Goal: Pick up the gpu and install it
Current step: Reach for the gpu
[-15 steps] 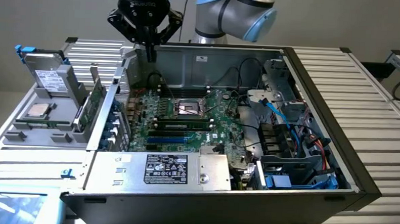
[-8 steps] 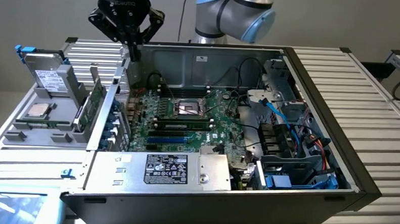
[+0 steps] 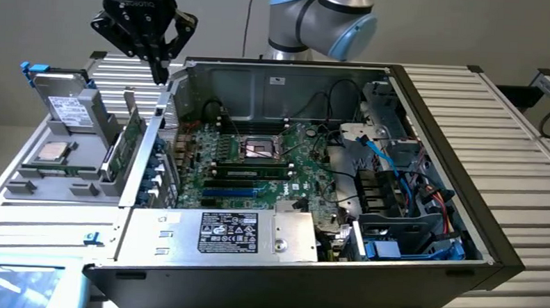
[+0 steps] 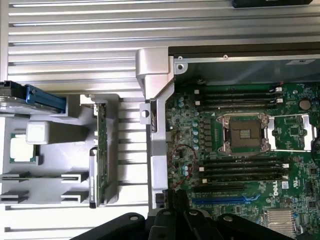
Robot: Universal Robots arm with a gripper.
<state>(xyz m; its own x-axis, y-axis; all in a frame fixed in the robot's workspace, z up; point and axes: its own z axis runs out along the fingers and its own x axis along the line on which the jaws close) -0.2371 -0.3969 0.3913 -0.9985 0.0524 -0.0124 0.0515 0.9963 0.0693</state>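
The gpu [image 3: 130, 142] stands on its long edge in a slot of the grey parts holder [image 3: 46, 186], on the exterior view's left of the open computer case [image 3: 439, 224]. In the wrist view the gpu [image 4: 101, 155] appears as a thin green strip with a silver bracket end. My gripper [image 3: 159, 71] hangs above the case's left wall, a little behind and above the card, its black fingers shut together with nothing between them. In the wrist view the gripper [image 4: 177, 199] points down over the edge of the motherboard [image 4: 240, 150].
The holder also carries a silver drive with a white label [image 3: 68, 107] and a processor chip [image 3: 52, 152]. Inside the case are a blue slot [image 3: 229, 192], memory sticks [image 3: 251, 172], the power supply [image 3: 230, 232] and cables [image 3: 386, 159]. Ribbed metal tabletop [image 3: 499, 115] surrounds everything.
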